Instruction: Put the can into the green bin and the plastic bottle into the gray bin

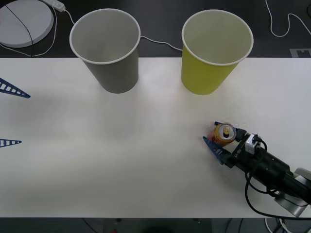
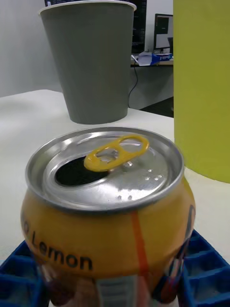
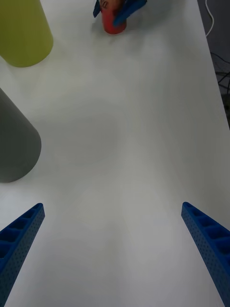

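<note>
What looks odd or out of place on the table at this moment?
Little stands out: the can stands upright between the right gripper fingers, already opened at its top. Both bins, gray bin and green bin, are upright. Nothing spilled.

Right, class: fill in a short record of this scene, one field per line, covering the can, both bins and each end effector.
can: upright on the white table, tab end up, opened
right end effector: blue fingers either side of the can, closing on it
left end effector: open, over the table's left edge, idle
green bin: upright at the back right, beyond the can
gray bin: upright at the back left
</note>
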Robot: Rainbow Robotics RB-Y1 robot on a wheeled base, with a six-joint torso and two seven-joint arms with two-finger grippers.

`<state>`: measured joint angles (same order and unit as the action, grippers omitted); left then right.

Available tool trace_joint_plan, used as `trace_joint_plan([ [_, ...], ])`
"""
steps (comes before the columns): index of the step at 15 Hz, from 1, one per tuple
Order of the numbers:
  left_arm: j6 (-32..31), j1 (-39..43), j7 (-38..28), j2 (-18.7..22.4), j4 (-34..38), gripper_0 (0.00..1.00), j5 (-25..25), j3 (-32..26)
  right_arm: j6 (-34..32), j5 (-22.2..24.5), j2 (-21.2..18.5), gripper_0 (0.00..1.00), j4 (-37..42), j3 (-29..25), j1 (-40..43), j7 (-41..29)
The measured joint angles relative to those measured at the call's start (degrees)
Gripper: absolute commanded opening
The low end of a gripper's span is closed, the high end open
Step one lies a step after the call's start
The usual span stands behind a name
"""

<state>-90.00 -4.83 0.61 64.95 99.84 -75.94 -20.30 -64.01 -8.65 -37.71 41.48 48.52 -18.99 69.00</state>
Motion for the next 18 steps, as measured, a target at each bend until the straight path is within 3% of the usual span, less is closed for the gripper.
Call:
trace_joint_plan([
  [5,0.0,0.0,0.0,0.0,0.0,1.0,0.0,0.0,-0.03,0.77,-0.43,0.0,0.02,0.0,-0.2,-0.49],
  [8,0.0,0.0,0.0,0.0,0.0,1.0,0.0,0.0,0.0,3.75,-1.83,0.0,0.79,0.0,-1.19,-2.22],
  [13,0.0,0.0,0.0,0.0,0.0,1.0,0.01,0.0,3.4,13.36,-9.78,0.0,11.31,-0.83,-0.63,-12.64],
  [18,0.0,0.0,0.0,0.0,0.0,1.0,0.01,0.0,8.19,27.32,-18.08,0.0,26.04,-9.74,4.76,-26.58],
])
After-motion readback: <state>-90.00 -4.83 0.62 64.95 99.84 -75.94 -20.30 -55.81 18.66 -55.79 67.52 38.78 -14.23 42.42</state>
